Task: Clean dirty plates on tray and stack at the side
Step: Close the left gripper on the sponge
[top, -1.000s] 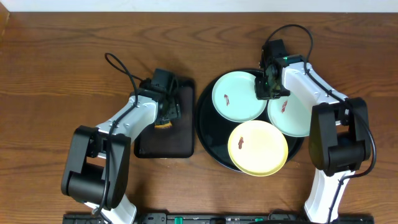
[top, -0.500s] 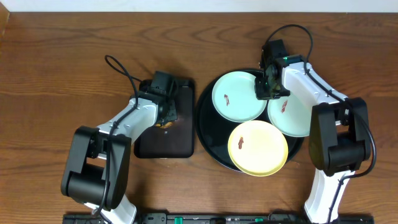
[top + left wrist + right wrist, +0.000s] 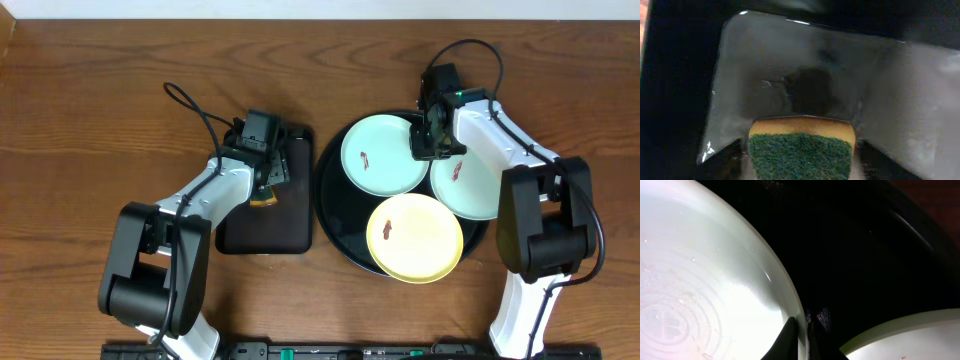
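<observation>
Three dirty plates lie on the round black tray (image 3: 335, 215), each with a brown smear. One mint-green plate (image 3: 375, 155) sits at the tray's left, another (image 3: 470, 185) at its right, and a yellow one (image 3: 415, 238) in front. My right gripper (image 3: 428, 142) is shut on the right rim of the left mint plate (image 3: 705, 280), one dark finger (image 3: 789, 336) over the rim. My left gripper (image 3: 266, 188) hangs over the rectangular tray, its jaws against the sides of the green-and-yellow sponge (image 3: 801, 152).
The small rectangular black tray (image 3: 262, 230) lies left of the round tray, nearly touching it. Bare wooden table (image 3: 90, 120) spreads to the far left and along the back. Both arm bases stand at the front edge.
My left gripper has moved slightly towards the tray's far end. The right gripper and the plates have not moved.
</observation>
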You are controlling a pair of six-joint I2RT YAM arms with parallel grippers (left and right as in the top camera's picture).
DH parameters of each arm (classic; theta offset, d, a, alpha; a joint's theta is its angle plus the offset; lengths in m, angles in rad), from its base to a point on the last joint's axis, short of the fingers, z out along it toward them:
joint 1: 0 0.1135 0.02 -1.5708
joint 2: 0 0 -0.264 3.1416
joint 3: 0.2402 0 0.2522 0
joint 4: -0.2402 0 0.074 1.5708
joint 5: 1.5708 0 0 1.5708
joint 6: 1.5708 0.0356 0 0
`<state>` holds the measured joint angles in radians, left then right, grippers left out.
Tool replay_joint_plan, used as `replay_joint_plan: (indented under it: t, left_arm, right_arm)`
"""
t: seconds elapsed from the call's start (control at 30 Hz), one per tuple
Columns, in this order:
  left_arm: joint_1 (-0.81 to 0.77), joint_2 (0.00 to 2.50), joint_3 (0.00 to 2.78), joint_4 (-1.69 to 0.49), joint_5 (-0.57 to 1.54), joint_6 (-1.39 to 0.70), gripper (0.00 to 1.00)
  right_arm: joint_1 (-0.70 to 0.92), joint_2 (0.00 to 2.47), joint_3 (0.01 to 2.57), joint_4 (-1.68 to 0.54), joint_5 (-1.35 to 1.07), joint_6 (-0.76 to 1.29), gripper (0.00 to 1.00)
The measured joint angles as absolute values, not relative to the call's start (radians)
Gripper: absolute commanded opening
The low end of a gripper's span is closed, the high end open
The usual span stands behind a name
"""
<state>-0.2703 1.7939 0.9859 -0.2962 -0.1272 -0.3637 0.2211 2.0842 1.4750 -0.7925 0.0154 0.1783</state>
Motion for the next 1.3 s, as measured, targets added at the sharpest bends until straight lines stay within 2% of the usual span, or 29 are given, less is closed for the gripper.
replay_joint_plan:
  t: [0.13, 0.17, 0.2, 0.23, 0.57, 0.93, 0.97, 1.03, 1.07, 1.1, 1.13, 1.23, 1.27, 1.3]
  left_arm:
    - [-0.270, 1.794, 0.986, -0.294, -0.130, -0.359, 0.08]
    - [-0.270, 1.794, 0.986, -0.294, -0.130, -0.360, 0.29]
    - [-0.270, 1.794, 0.986, -0.294, -0.130, -0.353, 0.67]
    - [-0.270, 1.794, 0.986, -0.293, -0.129, -0.360, 0.77]
    - [-0.270, 1.794, 0.983, -0.213, -0.127, -0.362, 0.78]
    - [-0.270, 1.794, 0.971, -0.222, -0.126, -0.362, 0.77]
    - [-0.270, 1.795, 0.968, -0.223, -0.126, -0.362, 0.74]
    - [-0.270, 1.795, 0.960, -0.223, -0.125, -0.366, 0.61]
    - [-0.270, 1.795, 0.958, -0.223, -0.124, -0.367, 0.47]
    - [-0.270, 1.795, 0.957, -0.224, -0.123, -0.363, 0.19]
    - [-0.270, 1.796, 0.957, -0.224, -0.121, -0.362, 0.08]
    - [-0.270, 1.796, 0.957, -0.217, -0.119, -0.361, 0.07]
    - [-0.270, 1.796, 0.957, -0.215, -0.118, -0.359, 0.14]
    - [-0.270, 1.796, 0.957, -0.215, -0.119, -0.352, 0.48]
  right_arm:
    - [0.221, 2.084, 1.475, -0.793, 0.015, 0.178, 0.08]
    - [0.221, 2.084, 1.475, -0.793, 0.015, 0.178, 0.08]
    - [0.221, 2.084, 1.475, -0.793, 0.015, 0.178, 0.08]
    - [0.221, 2.084, 1.475, -0.793, 0.015, 0.178, 0.09]
    - [0.221, 2.084, 1.475, -0.793, 0.015, 0.178, 0.09]
    - [0.221, 2.084, 1.475, -0.793, 0.015, 0.178, 0.09]
    - [0.221, 2.084, 1.475, -0.793, 0.015, 0.178, 0.09]
    - [0.221, 2.084, 1.475, -0.793, 0.015, 0.178, 0.09]
    - [0.221, 2.084, 1.475, -0.793, 0.015, 0.178, 0.10]
    - [0.221, 2.084, 1.475, -0.794, 0.015, 0.178, 0.10]
    - [0.221, 2.084, 1.475, -0.794, 0.015, 0.178, 0.10]
    - [0.221, 2.084, 1.475, -0.794, 0.015, 0.178, 0.10]
    - [0.221, 2.084, 1.475, -0.794, 0.015, 0.178, 0.10]
    - [0.221, 2.084, 1.475, -0.794, 0.015, 0.178, 0.10]
